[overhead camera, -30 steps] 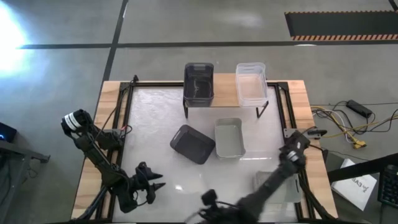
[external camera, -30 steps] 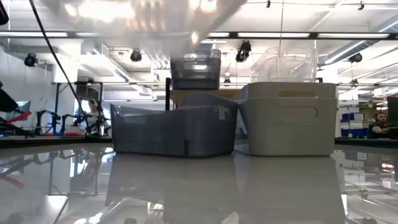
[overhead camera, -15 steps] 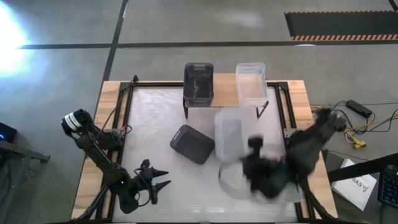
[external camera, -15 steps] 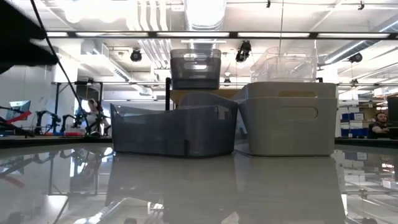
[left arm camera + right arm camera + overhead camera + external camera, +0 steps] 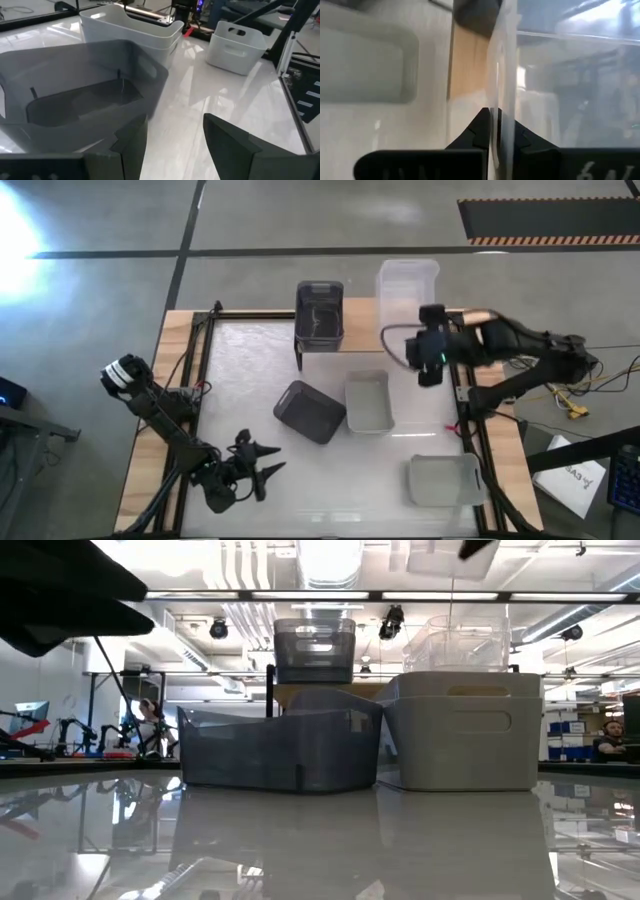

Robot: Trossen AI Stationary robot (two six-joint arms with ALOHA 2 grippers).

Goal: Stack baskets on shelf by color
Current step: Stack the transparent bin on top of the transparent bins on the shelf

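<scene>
Now clear basket between right jaws.

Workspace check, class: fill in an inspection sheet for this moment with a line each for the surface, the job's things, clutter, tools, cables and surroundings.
Surface: glossy white table with wood edges, reflective.
Job's things: shelf at the far edge carries a dark basket; a tilted dark basket and a light basket sit mid-table; another light basket lies near the right front corner; a clear basket is held over the shelf's right end.
Clutter: nothing seen.
Tools: right tool shut on the clear basket's wall; left tool open, near the front-left, holding nothing.
Cables: loose wires on the floor, right of the table.
Surroundings: grey floor; lab room with people in the distance.
</scene>
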